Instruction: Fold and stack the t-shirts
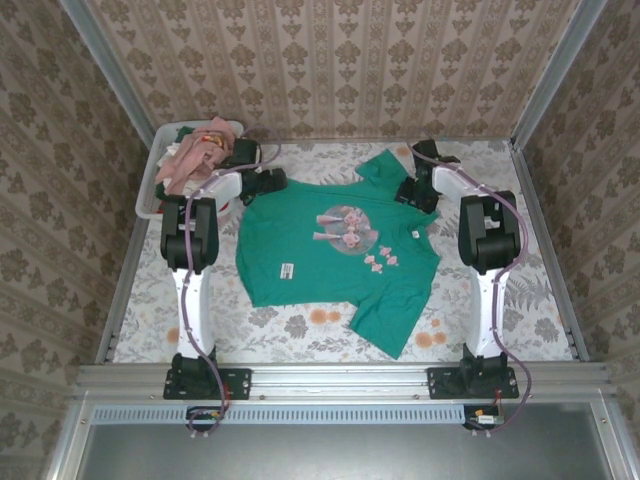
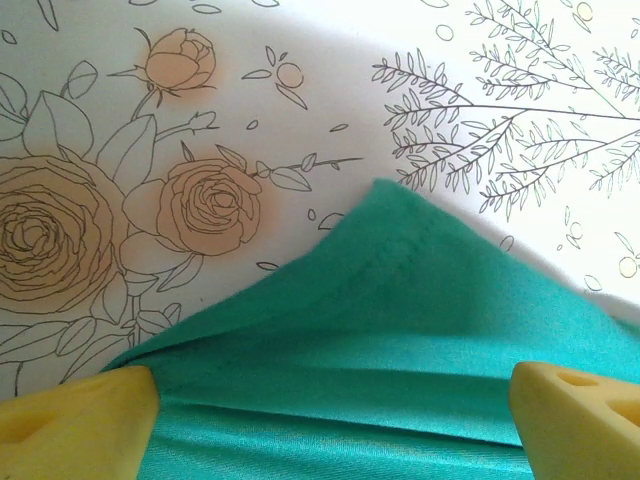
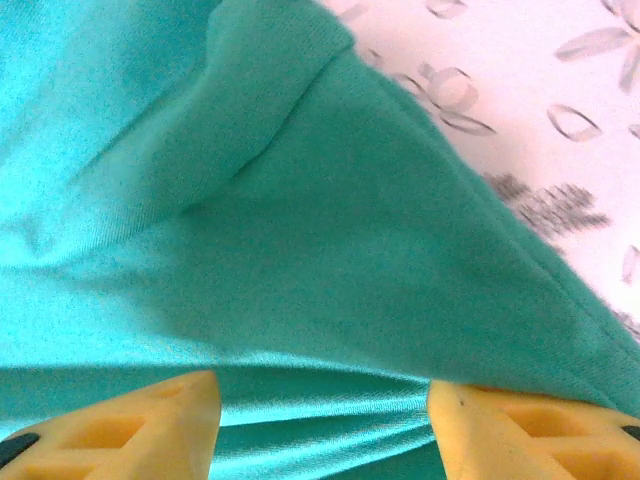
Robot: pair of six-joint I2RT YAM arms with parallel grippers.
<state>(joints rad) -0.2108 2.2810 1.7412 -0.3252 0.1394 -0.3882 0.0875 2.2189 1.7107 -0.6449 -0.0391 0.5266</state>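
Across the middle of the desk (image 1: 530, 320) the teal t-shirt (image 1: 320, 250) lies spread print-up. Its long axis runs side to side, with the hem toward the left arm and the collar and sleeves toward the right. Over the far hem corner hangs the left claw (image 2: 335, 400), its fingers (image 2: 80, 420) spread wide, the cloth corner lying loose between them and nothing gripped. Over the far sleeve sits the right claw (image 3: 322, 400), about half parted, with cloth spanning the gap and, as far as I can judge, not pinched. Each arm thus has its own far corner directly beneath it, so a fold would likely carry that far edge toward the near one. The other t-shirts (image 1: 195, 155) are heaped in the white tub (image 1: 148, 200) at far left
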